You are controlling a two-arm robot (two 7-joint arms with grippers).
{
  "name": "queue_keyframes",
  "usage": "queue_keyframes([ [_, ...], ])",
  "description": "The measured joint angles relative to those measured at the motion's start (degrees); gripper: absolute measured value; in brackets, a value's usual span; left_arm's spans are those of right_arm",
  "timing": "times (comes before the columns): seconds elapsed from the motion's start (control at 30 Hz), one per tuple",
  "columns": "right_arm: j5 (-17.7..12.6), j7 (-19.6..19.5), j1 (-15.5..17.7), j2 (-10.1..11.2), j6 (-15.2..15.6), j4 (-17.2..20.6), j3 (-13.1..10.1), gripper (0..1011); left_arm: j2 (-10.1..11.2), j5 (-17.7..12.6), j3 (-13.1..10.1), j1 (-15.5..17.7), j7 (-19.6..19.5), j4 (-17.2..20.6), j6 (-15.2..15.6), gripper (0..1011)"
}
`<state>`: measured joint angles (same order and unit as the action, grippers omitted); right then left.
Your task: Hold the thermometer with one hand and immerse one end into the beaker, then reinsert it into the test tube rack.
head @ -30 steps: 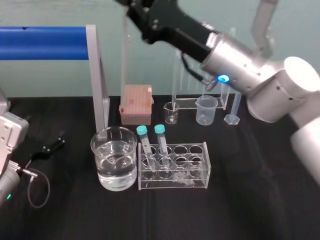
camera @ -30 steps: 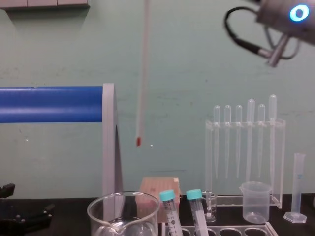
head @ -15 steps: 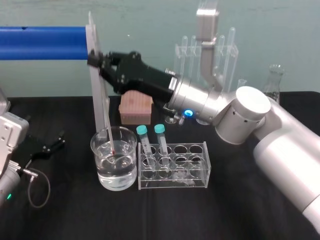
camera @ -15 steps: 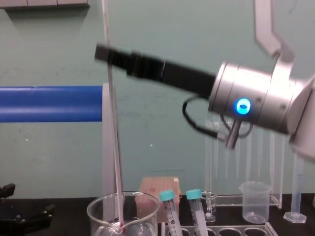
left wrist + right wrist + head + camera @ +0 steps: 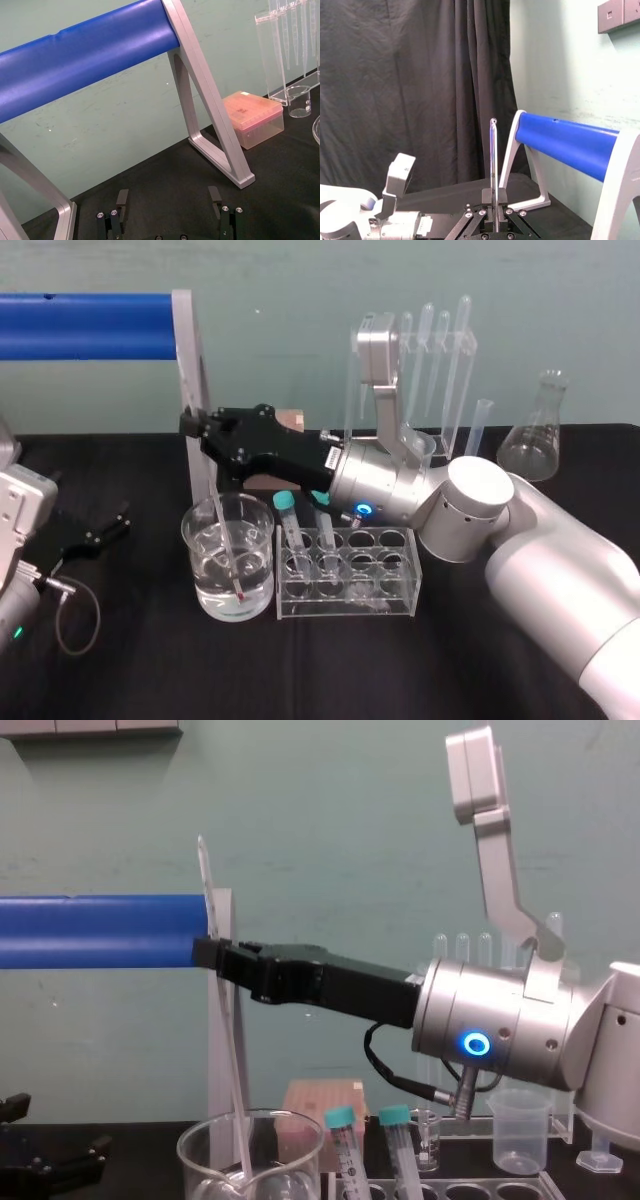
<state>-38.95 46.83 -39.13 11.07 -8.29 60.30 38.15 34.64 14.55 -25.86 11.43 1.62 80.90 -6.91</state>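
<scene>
My right gripper (image 5: 196, 426), long and black on a silver wrist with a blue ring, is shut on the thermometer (image 5: 229, 543) above the beaker (image 5: 200, 558). The thin glass rod slants down into the water, and its red tip sits near the beaker's bottom. From the chest view the thermometer (image 5: 238, 1120) runs through the right gripper (image 5: 206, 953) into the beaker (image 5: 300, 1140). The right wrist view looks along the thermometer (image 5: 493, 170) pinched between the fingers. The test tube rack (image 5: 396, 586) stands right beside the beaker with two teal-capped tubes (image 5: 286, 504). My left gripper (image 5: 169, 200) rests open on the table at the far left.
A blue bar on a grey frame (image 5: 90, 325) stands behind the beaker, close to the thermometer. A pink box (image 5: 252, 117), a clear pipette stand (image 5: 430, 340), a graduated cylinder (image 5: 478, 425) and a conical flask (image 5: 535, 440) line the back. A cable (image 5: 75, 615) loops at the front left.
The right arm has come down from high above the table. The thermometer's tip has gone from the air into the water, then deeper toward the beaker's bottom. The left arm has not moved.
</scene>
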Motion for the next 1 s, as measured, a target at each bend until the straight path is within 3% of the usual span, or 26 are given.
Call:
queue_keyframes([
  [0.3, 1.20, 0.36, 0.33, -0.69, -0.30, -1.32, -0.59, 56, 0.00, 0.00, 0.00, 0.00, 0.00, 0.00, 0.00, 1008],
  [1.0, 1.86, 0.47, 1.05, -0.90, 0.83, -0.14, -1.84, 56, 0.00, 0.00, 0.00, 0.00, 0.00, 0.00, 0.00, 1008],
])
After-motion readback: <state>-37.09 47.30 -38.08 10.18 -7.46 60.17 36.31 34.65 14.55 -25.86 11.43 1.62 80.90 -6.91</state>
